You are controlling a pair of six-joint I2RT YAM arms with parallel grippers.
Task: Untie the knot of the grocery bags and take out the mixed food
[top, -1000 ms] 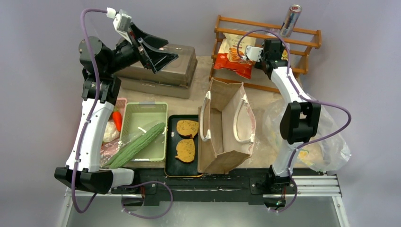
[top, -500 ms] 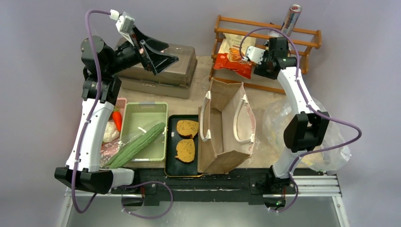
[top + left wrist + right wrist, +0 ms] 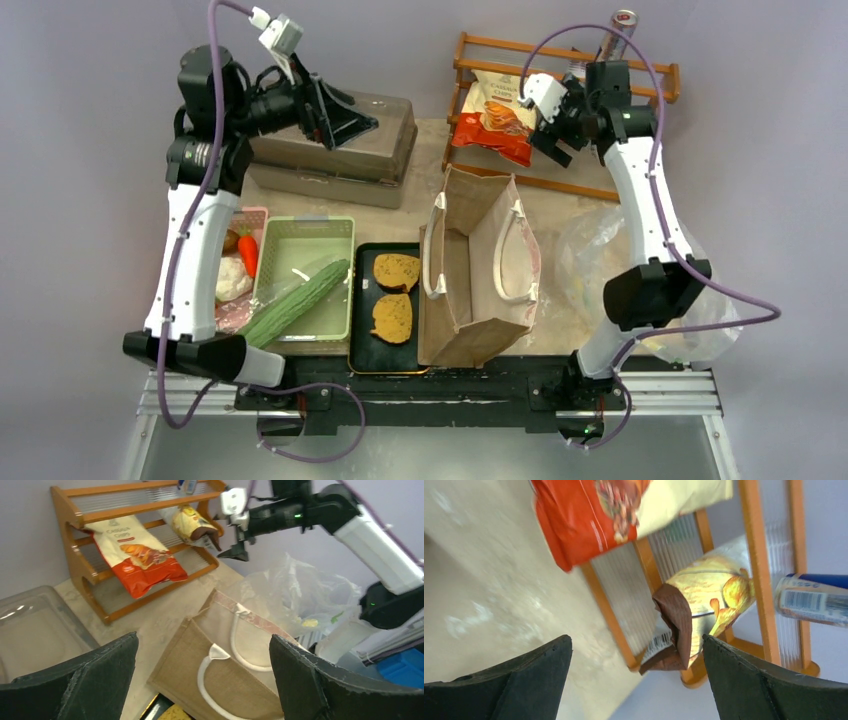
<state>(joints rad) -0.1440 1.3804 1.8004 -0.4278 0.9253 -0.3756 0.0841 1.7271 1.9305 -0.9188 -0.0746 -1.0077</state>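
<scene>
Right pincer (image 3: pixel 555 150) wide, empty, facing yellow packet (image 3: pixel 704 592) on rack (image 3: pixel 760 570), likely its drop spot; left pincer (image 3: pixel 204 645) wide, empty, parked over case (image 3: pixel 380 150), out of way.

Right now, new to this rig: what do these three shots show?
Two robot arms are bolted at the near edge of a table, each ending in a two-finger pincer. The wide picture looks down from above and behind them. The other two come from wrist cameras, so the dark shapes low in frame are that arm's own fingers. The left pincer hangs open above a lidded case. The right pincer is open by a wooden rack holding a chips packet. Neither holds anything. Also there: a brown paper bag, two toast slices on a black tray, a cucumber across a green basket, a clear plastic bag.
</scene>
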